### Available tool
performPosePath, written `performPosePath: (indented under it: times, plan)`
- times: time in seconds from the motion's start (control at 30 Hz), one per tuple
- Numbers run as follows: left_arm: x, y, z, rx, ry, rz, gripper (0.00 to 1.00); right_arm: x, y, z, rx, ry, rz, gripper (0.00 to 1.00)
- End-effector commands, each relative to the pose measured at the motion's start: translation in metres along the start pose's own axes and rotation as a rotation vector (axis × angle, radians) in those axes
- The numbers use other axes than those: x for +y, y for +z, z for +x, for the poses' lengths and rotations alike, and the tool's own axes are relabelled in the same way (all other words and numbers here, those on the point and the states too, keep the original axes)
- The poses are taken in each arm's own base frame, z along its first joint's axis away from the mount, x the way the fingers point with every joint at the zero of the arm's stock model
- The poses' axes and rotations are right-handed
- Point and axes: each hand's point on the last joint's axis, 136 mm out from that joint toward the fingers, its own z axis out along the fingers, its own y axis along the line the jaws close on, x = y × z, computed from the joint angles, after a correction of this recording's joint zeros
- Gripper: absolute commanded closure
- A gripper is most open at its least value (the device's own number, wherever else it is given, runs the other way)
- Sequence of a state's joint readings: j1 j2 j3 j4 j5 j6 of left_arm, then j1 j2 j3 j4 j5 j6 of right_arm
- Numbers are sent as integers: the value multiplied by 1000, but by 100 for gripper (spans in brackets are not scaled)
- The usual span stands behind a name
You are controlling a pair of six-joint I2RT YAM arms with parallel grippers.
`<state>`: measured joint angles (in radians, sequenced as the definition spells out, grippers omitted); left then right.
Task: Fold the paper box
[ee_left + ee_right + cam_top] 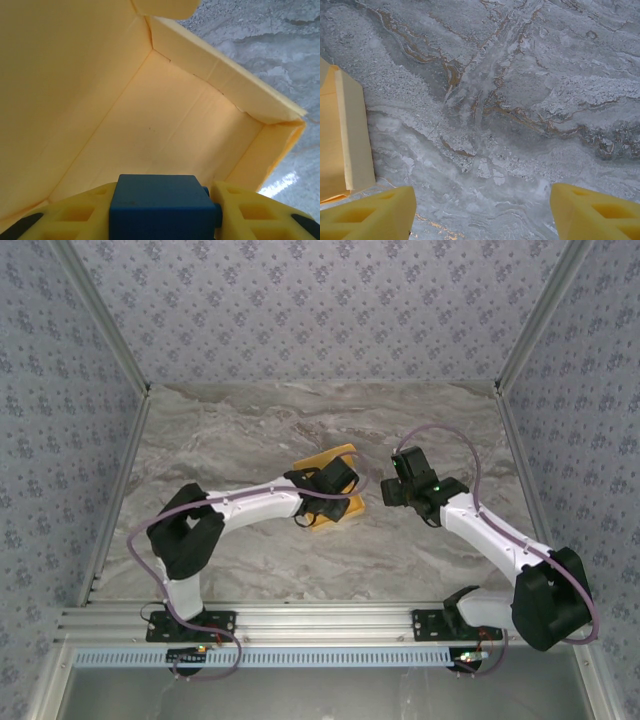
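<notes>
The paper box is an orange-yellow cardboard piece in the middle of the marble table, with its walls partly raised. In the left wrist view I look straight into the paper box, with a tall wall on the left and a low wall along the right. My left gripper hovers inside it, shut on a small blue cube clamped between the yellow fingers. My left gripper covers part of the box from above. My right gripper stands open over bare marble just right of the box. One box wall sits at the left edge of the right wrist view, where the right gripper has nothing between its fingers.
Patterned walls enclose the table on three sides, with metal rails along the left, right and near edges. Bare marble stretches behind the box and to the right of the right arm.
</notes>
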<state>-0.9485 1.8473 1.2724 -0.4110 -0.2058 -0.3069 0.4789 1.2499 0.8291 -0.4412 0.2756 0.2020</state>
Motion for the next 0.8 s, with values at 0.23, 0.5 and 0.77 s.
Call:
performPosePath:
  times: [0.23, 0.5, 0.77]
  plan:
    - [-3, 18, -13, -10, 23, 7, 54, -4, -2, 2, 3, 6, 12, 27]
    - [-3, 0, -22, -66, 7, 29, 46, 0, -4, -1, -5, 6, -2, 27]
    - [-5, -25, -29, -105, -1, 68, 44, 1, -7, -2, -10, 4, -2, 27]
